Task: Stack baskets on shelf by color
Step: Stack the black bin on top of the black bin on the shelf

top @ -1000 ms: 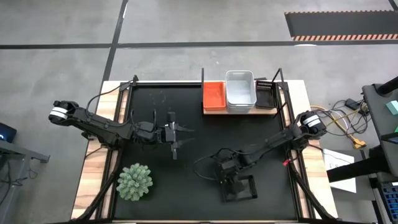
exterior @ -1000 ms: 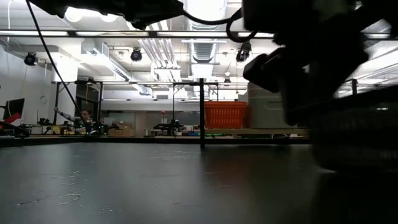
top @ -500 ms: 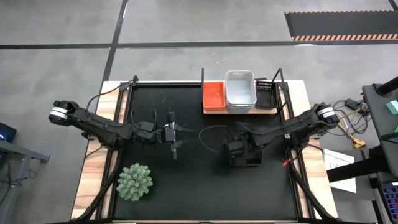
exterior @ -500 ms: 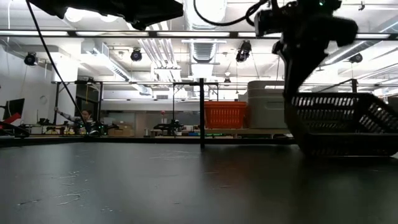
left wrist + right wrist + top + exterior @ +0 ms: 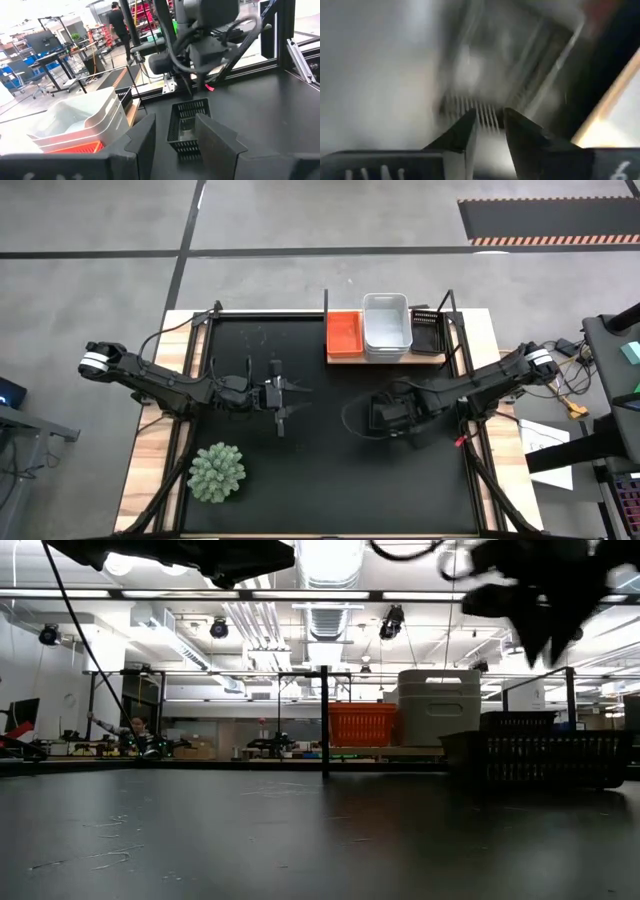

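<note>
A black slatted basket (image 5: 187, 127) sits level near the mat's middle right, also in the low view (image 5: 540, 760). My right gripper (image 5: 385, 415) stands over it, its fingers clear of it (image 5: 489, 125). My left gripper (image 5: 292, 395) hovers open and empty at the mat's middle left, pointing toward that basket (image 5: 172, 135). The wooden shelf (image 5: 385, 359) at the far edge carries an orange basket (image 5: 345, 332), stacked white baskets (image 5: 386, 325) and a black basket (image 5: 427, 330). My right gripper hovers empty above the black basket with fingers pointing down. The slats show between the two fingers. The basket sits level below the gripper, its bottom on the mat.
A green spiky plant (image 5: 217, 472) stands at the mat's near left. Thin black shelf posts (image 5: 324, 720) rise at the shelf's corners. Cables trail from the right arm (image 5: 355, 420). Open black mat lies between the two grippers.
My right gripper has carried the black basket from the mat's near side toward the far edge and the shelf. The basket, tilted half a second ago, now sits level and lower, farther from the near edge.
</note>
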`<action>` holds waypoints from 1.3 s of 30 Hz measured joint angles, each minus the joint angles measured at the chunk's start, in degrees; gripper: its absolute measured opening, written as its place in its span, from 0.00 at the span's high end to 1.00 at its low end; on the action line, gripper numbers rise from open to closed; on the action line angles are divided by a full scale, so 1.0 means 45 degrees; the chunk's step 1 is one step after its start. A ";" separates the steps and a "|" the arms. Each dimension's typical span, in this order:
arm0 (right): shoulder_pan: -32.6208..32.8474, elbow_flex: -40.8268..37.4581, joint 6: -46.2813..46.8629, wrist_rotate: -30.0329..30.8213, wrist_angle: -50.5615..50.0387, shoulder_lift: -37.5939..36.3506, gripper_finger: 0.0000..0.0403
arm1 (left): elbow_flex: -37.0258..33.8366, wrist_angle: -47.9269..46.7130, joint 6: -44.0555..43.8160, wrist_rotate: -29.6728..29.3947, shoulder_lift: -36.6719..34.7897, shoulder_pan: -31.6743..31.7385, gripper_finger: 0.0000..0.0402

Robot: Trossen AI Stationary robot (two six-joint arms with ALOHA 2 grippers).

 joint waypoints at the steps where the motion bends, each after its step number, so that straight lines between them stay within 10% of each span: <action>1: 0.0042 -0.0005 -0.0563 0.0007 -0.0892 -0.0004 0.77 | -0.0002 -0.0003 0.0000 -0.0001 0.0000 0.0000 0.69; 18: 0.0101 -0.4143 -0.5938 -0.0281 0.0505 -0.1323 0.59 | -0.0087 0.0002 0.0010 -0.0001 0.0000 0.0000 0.69; 39: 0.0104 -0.3398 -0.1922 -0.0412 0.3673 -0.0776 0.97 | -0.0102 0.0000 0.0010 -0.0001 0.0000 0.0000 0.69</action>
